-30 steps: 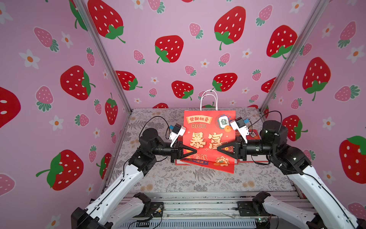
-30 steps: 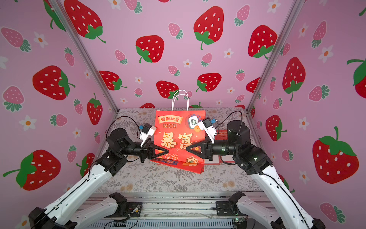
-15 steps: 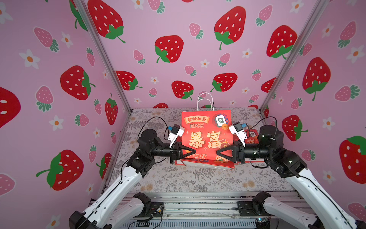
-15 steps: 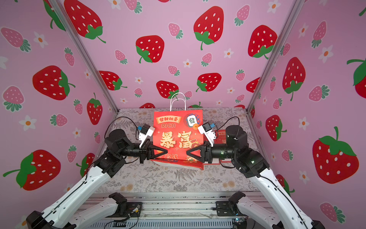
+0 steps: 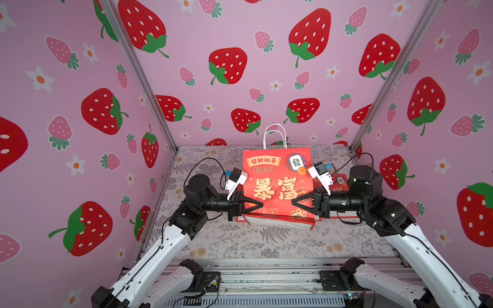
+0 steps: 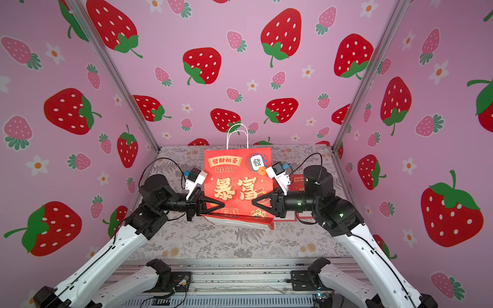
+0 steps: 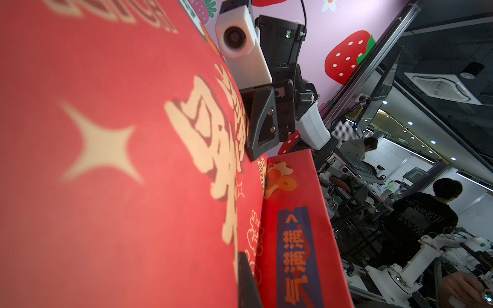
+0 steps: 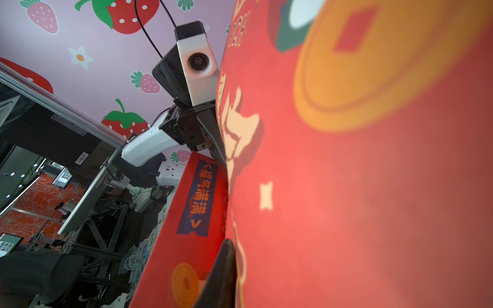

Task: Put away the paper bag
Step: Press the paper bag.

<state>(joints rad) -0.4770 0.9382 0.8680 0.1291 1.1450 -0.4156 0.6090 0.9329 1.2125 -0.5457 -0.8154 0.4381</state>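
Two robot arms meet at a red paper bag (image 5: 277,184) near the back middle of a floral-patterned table (image 5: 266,240), inside a booth of pink strawberry wallpaper. I see the bag standing upright, printed face towards the camera, with large gold Chinese characters and the word RICH. Its white looped handle (image 5: 274,136) sticks straight up. The bottom edge is tipped slightly, showing a pale underside.

The left gripper (image 5: 260,206) reaches in sideways at the bag's lower left corner. Its jaws are closed, one black finger lying across the front of the bag, so it appears to pinch the paper there. The right gripper (image 5: 293,202) mirrors it at the lower right corner, one finger over the printed face. I cannot tell how far its jaws are closed, because the bag hides the rear finger in every view.

From the left wrist camera, the bag's face fills most of the picture, blurred, with a finger (image 7: 246,280) against it. A second red printed item (image 5: 338,181) lies on the table behind the right arm.
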